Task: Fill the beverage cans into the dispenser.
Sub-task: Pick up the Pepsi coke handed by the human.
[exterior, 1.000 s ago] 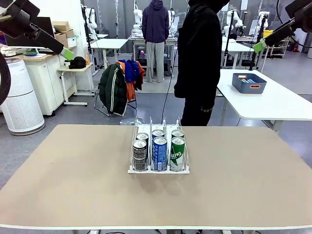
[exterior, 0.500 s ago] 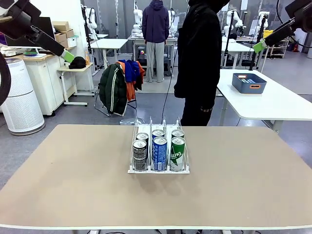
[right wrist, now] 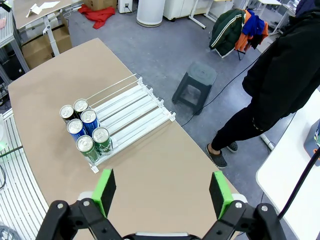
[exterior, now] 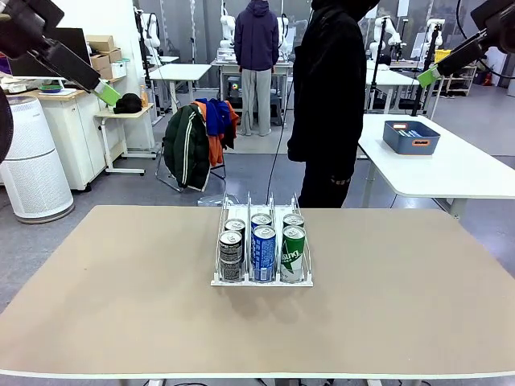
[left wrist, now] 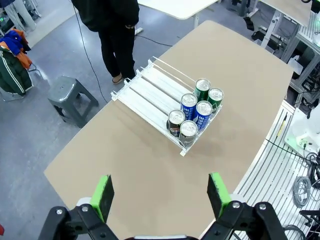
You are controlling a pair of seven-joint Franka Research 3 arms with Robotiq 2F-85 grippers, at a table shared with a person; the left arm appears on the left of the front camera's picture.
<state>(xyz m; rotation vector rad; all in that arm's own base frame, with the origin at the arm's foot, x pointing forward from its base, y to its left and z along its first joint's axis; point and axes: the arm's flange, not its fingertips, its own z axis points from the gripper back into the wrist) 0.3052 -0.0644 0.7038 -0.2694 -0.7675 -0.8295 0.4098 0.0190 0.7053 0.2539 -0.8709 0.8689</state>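
Overhead, the left hand (left wrist: pixel 160 194) hung high above the worktop (left wrist: pixel 145 185), green pads spread wide, nothing between them. Right hand (right wrist: pixel 163 192) likewise: raised, fingers wide apart, empty. Both were well apart from the goods.

Below them, mid-worktop, stood the dispenser (exterior: pixel 261 281), three lanes. Six cans (exterior: pixel 263 253) sat upright in it, two per lane, pressed together at the end nearer the robot. The dark pair was on the robot's left, the blue pair in the middle, the green pair on the right. The far stretch of the lanes lay bare. A person (exterior: pixel 330 104) in dark clothing stood at the far edge.

Handling, by judgement: smooth metal, slick under the pads. Thin walls, likely to dent if squeezed hard. Weight unknown, since full or empty could not be told. The best hold would be across the body about halfway up, can kept upright, clear of the wire dividers.

Writing: white lettering on the blue and green cans, banded print on the dark ones; all too small to read.
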